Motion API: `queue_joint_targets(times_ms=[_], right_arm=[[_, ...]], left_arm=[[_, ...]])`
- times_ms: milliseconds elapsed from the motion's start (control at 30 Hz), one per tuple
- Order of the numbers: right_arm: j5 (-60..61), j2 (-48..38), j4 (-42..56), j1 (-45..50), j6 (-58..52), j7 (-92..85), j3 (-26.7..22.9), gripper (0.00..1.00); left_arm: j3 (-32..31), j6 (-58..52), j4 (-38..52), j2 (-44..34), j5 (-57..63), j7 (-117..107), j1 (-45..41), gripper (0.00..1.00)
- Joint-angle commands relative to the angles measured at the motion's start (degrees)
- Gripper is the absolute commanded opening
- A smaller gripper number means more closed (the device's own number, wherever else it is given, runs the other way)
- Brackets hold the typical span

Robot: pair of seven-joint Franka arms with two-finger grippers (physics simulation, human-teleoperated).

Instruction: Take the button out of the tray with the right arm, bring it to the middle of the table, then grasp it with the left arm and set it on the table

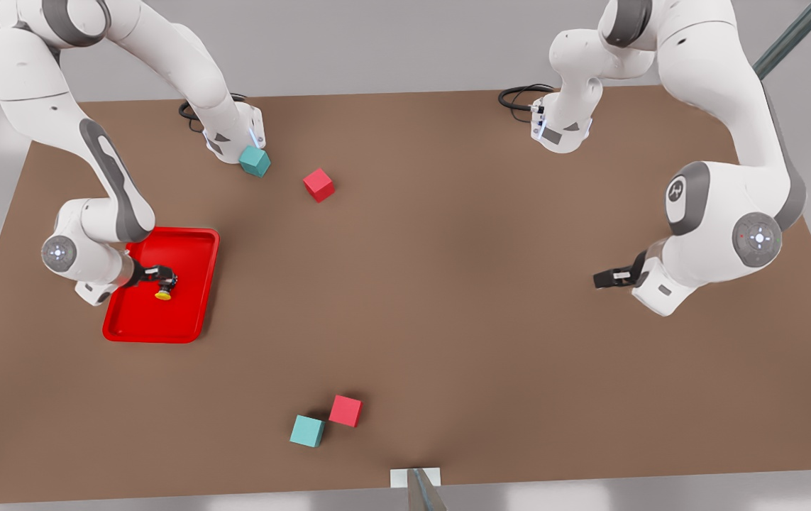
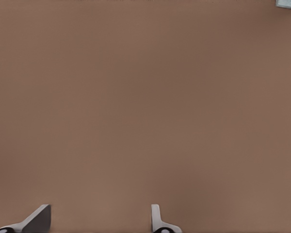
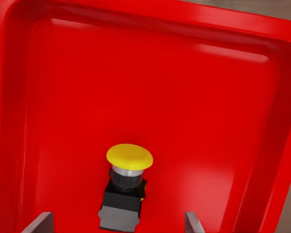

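Button (image 3: pixel 128 187), tiny, with round bright yellow cap on short dark base, lying tilted on the floor of the flat bright red rimmed tray (image 1: pixel 196 326) at the front view's left, the tray's sole content. Probably light, rigid and apt to slip; best pinched across the squared base rather than the smooth domed cap. Right gripper (image 3: pixel 119 221) low over the tray, fingers spread wide either side of the base, not closed. Left gripper (image 2: pixel 99 218) waiting at the front view's right above plain brown tabletop (image 1: pixel 448 284), fingers apart, holding nothing.
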Motion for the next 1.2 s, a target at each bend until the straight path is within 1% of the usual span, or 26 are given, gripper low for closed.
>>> queue_joint_targets(times_ms=[0, 100, 200, 467, 1000, 1033, 1067, 1100, 1167], right_arm=[[-0.3, 0.3, -0.5, 0.0, 4.7, -2.0, 0.0, 1.0], [-0.5, 1.0, -1.1, 0.0, 5.7, -2.0, 0.0, 1.0], [-1.3, 1.2, -1.1, 0.0, 5.7, -2.0, -0.1, 1.0], [-4.8, 3.3, -1.1, -0.3, 6.0, -1.8, -0.6, 1.0], [-7.4, 6.3, -1.1, -1.5, 6.3, -1.6, -0.8, 1.0], [-7.4, 6.3, -1.1, -1.5, 6.4, -1.6, -0.8, 0.97], [-7.4, 6.3, -1.1, -1.5, 6.4, -1.6, -0.8, 0.88], [-7.4, 6.3, -1.1, -1.5, 6.3, -1.5, -0.8, 0.83], [-7.6, 6.3, -1.1, -1.5, 6.3, -1.3, -0.8, 0.77]], left_arm=[[0.1, -0.8, 0.4, -0.6, 0.2, -4.7, 0.1, 1.0], [-0.3, -2.1, 0.3, -1.3, -0.5, -4.9, 0.1, 1.0], [-0.2, -1.1, 0.3, 0.1, -0.1, -4.7, -0.5, 1.0], [-0.5, -1.2, 0.3, -0.4, -0.1, -4.8, -0.7, 1.0], [-0.6, -1.7, 0.4, -1.0, 0.0, -4.8, -0.6, 1.0], [-0.6, -1.7, 0.4, -1.1, 0.0, -4.8, -0.5, 1.0], [-0.6, -1.8, 0.4, -1.1, 0.0, -4.7, -0.5, 1.0], [-0.6, -1.8, 0.4, -1.1, 0.0, -4.7, -0.5, 1.0], [-0.6, -1.8, 0.4, -1.1, 0.0, -4.7, -0.5, 1.0]])
